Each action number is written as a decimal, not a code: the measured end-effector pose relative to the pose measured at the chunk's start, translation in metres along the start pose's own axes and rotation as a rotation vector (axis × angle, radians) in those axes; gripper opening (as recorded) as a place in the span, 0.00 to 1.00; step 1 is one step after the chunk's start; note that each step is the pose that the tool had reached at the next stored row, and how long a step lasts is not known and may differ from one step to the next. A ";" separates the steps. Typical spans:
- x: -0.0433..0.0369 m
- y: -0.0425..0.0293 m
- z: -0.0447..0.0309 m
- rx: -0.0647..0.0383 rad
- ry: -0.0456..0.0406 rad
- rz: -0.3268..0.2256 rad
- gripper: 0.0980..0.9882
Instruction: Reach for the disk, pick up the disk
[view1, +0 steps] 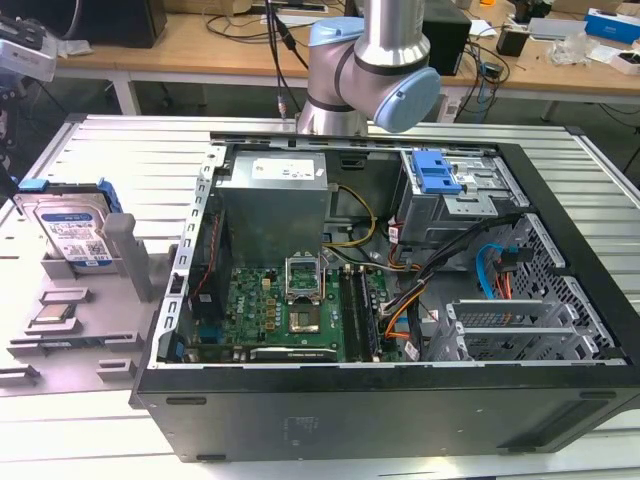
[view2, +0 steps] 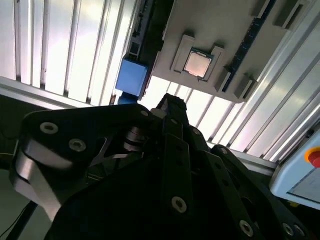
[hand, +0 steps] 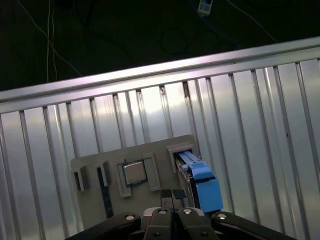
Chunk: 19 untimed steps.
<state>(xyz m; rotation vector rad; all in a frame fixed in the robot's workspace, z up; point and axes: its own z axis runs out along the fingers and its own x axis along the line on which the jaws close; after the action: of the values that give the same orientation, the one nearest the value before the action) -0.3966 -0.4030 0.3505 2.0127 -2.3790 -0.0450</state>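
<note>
End effector (hand: 172, 194): tips closed together, empty, clear of the disk (view1: 70, 232). One disk: silver, white-and-blue label, blue bracket, standing on edge in a gray tray (view1: 110, 345), on the exterior view's left of one open computer case (view1: 400, 420). One chip (hand: 134, 173) lies in the tray nearby.

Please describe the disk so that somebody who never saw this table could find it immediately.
At the exterior view's left, beside the open computer case, a grey holder plate lies on the ribbed table. The disk stands on edge in a slot at its far end. Unlike the small square chip lying flat on the plate, it is large, silver, blue-framed, with a white-and-blue label.
</note>
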 end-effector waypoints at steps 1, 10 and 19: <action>0.0000 0.0000 0.0000 0.000 0.0003 -0.009 0.01; 0.0000 0.0000 0.0000 0.000 0.0021 -0.054 0.01; -0.0065 -0.0010 0.0000 0.000 0.0024 -0.062 0.43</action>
<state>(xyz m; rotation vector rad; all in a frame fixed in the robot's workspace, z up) -0.3945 -0.3967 0.3505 2.0851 -2.3147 -0.0437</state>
